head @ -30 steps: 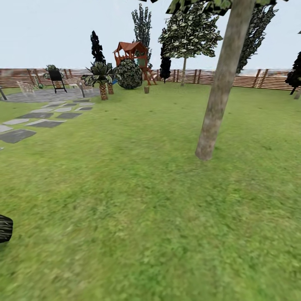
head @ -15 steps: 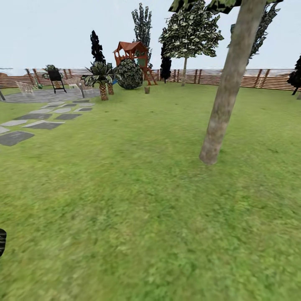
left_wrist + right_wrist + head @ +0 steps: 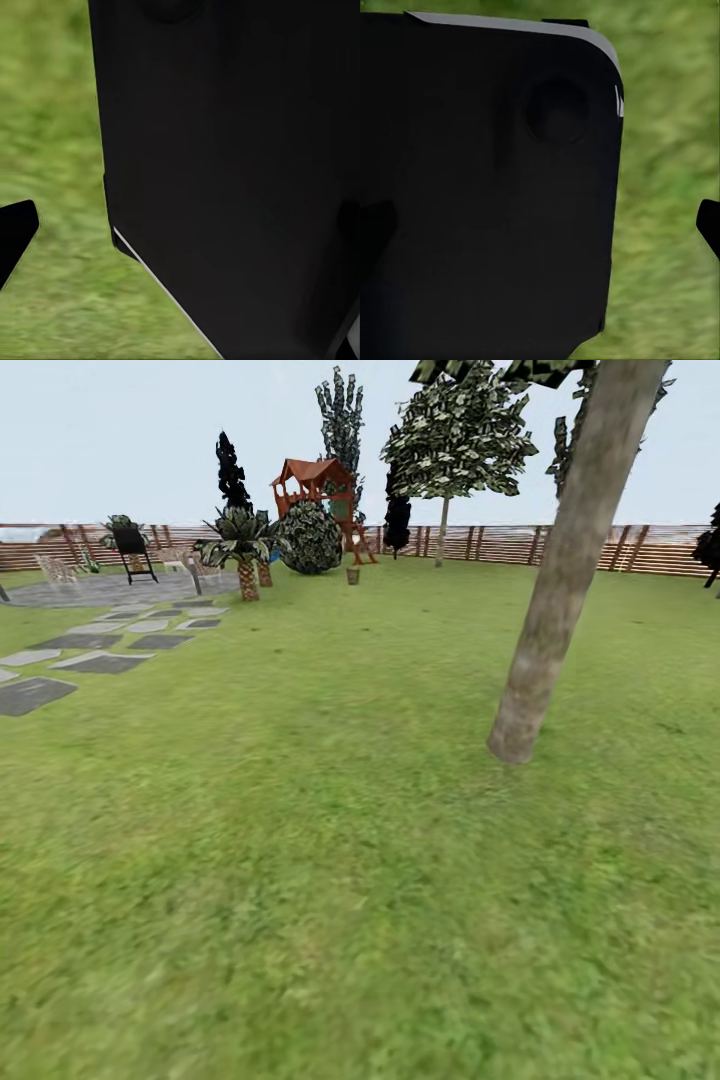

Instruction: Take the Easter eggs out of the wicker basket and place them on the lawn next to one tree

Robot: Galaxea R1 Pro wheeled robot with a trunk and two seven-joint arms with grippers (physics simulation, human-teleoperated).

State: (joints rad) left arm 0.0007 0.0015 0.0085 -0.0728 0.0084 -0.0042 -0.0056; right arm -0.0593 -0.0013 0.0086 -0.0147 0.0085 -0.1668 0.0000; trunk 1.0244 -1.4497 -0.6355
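Ahead, the tree (image 3: 560,600) rises from the lawn (image 3: 300,860).

A large black robot body panel (image 3: 487,187) close before the pincer, green lawn (image 3: 667,195) beyond it.

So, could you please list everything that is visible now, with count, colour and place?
tree: one, pale grey-brown trunk, near right on the lawn
lawn: one, green, across the ground
stepping stones: several, grey, far left
wooden fence: one, brown, along the back
play tower: one, red-brown roof, far centre
round bush: one, dark, below the play tower
palm: one, dark green, left of the bush
leafy tree: one, light green, by the fence
black robot body panel: one, close before the left wrist camera
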